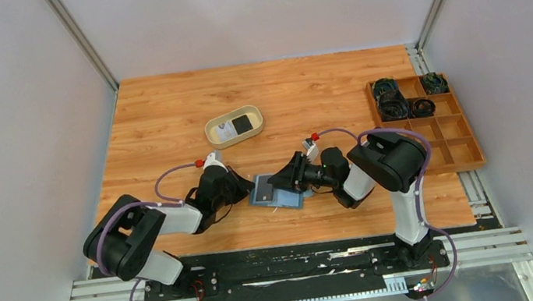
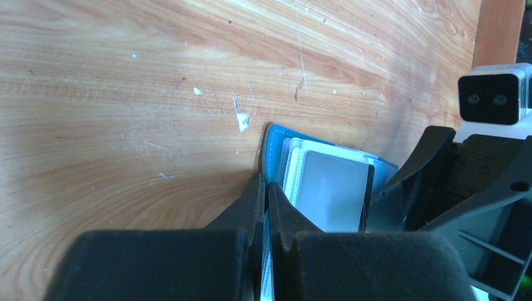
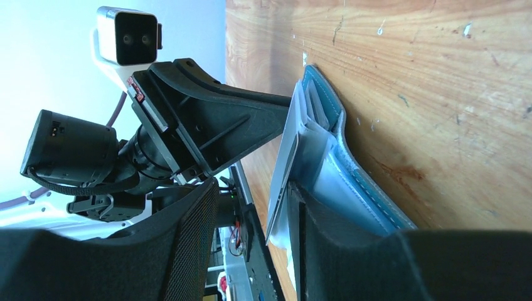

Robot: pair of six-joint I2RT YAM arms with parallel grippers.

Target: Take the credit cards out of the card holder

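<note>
Left hand (image 2: 266, 191) pinching card holder (image 2: 274, 150), right hand (image 3: 254, 194) spread astride credit card (image 2: 329, 188), long axis front-back

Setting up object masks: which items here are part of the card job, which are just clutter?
Job: card holder, credit cards in it, two cards in the beige tray, left end effector, right end effector.
Lying about: wooden organizer, black cables in it.

Wood-grain counter (image 1: 165, 125), scuffed, with pale flecks. Teal card holder (image 1: 276, 193) lies open near centre. Beige oval tray (image 1: 237, 140) sits farther back, slightly left. Divided wooden box (image 1: 461, 148) along the right edge.
</note>
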